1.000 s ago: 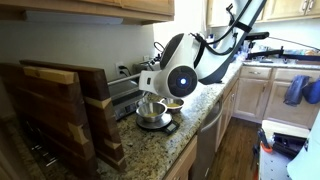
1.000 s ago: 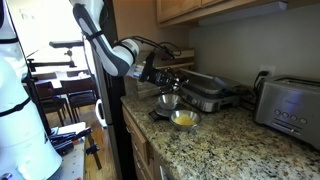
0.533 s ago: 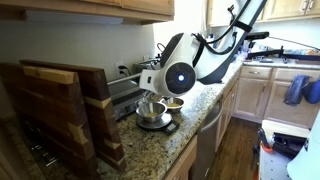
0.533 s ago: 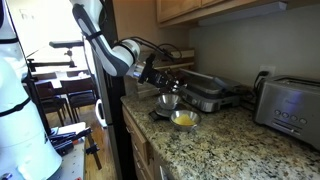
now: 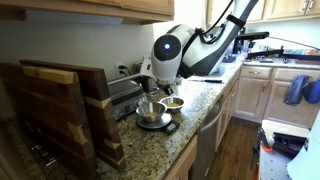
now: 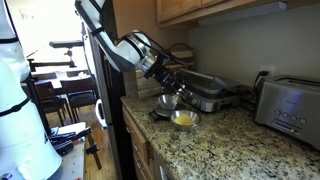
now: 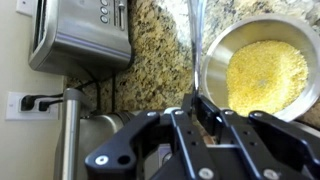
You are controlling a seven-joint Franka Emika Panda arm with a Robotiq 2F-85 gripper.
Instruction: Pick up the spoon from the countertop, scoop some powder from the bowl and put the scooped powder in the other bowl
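My gripper is shut on the thin metal handle of the spoon, which runs up out of the wrist view. The bowl, shallow and filled with yellowish-tan powder, lies just right of the spoon handle. In both exterior views the gripper hangs over the two bowls at the counter edge. The other bowl, shiny steel, stands beside the yellowish bowl. The spoon's scoop end is out of view.
A steel toaster stands at the counter's far end by the wall. A steel griddle sits behind the bowls. Wooden cutting boards stand on the speckled granite counter. Cabinets hang overhead.
The wrist has turned. The gripper stays shut on the spoon. The bowls have not moved.
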